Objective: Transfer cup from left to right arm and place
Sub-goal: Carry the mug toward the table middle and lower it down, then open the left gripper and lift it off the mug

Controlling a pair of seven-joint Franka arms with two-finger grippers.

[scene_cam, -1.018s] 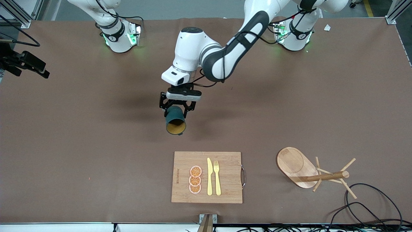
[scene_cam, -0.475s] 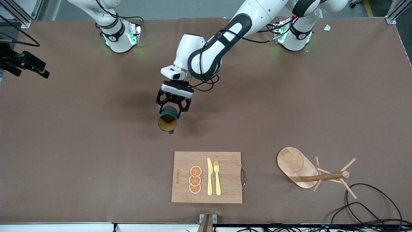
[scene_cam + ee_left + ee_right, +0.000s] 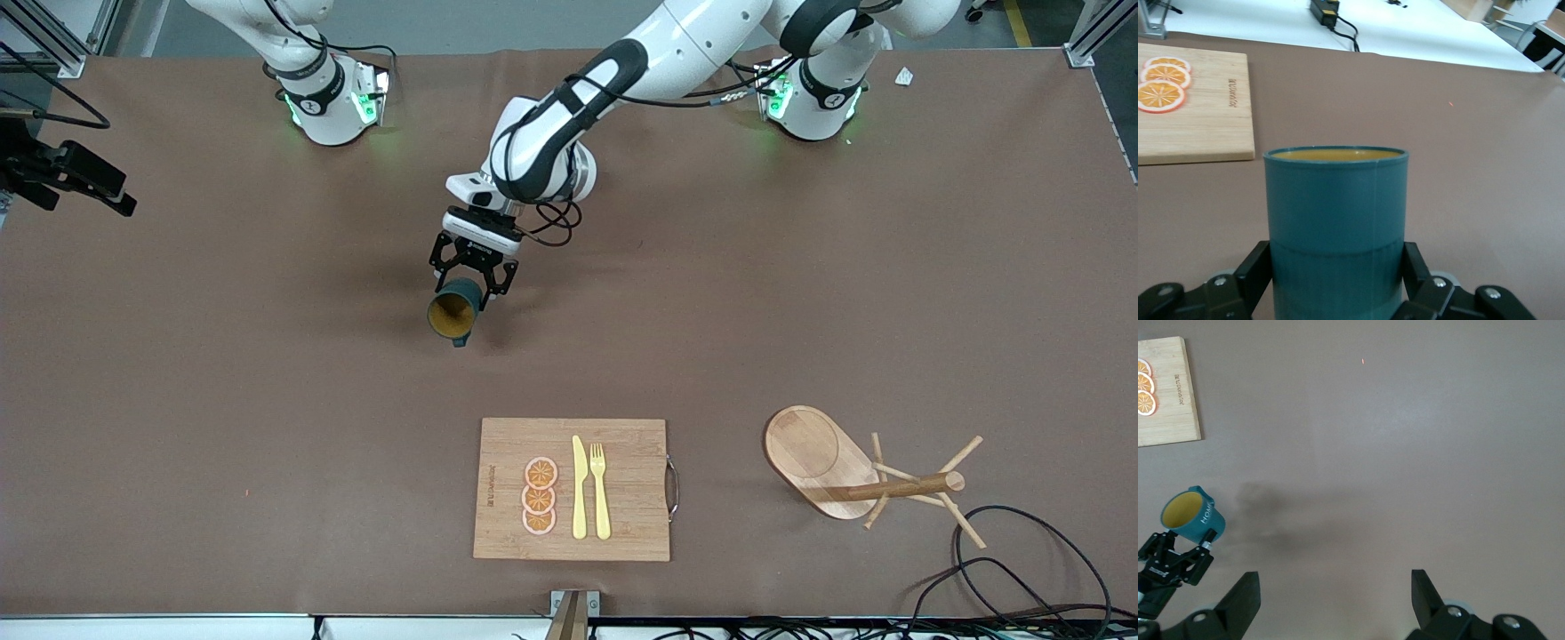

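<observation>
the cup (image 3: 1337,220) looks like smooth, matt teal plastic with a mustard inside, held in the left pincer (image 3: 473,277) of black plastic with metal screws, over a matt brown tabletop (image 3: 267,427) carrying a grainy wooden board (image 3: 622,516), glossy yellow plastic cutlery (image 3: 589,487) and a wooden stand (image 3: 853,471).

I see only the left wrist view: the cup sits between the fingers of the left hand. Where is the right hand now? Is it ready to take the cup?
Observer: The right hand is open and apart from the cup.
Operator: On which side is the handle? I do not see it.
Observer: The handle sticks out toward the front camera, free of the left hand.
Operator: Is the cup over the board?
Observer: No, it hangs over the table; the cutting board lies nearer to the front camera.
</observation>
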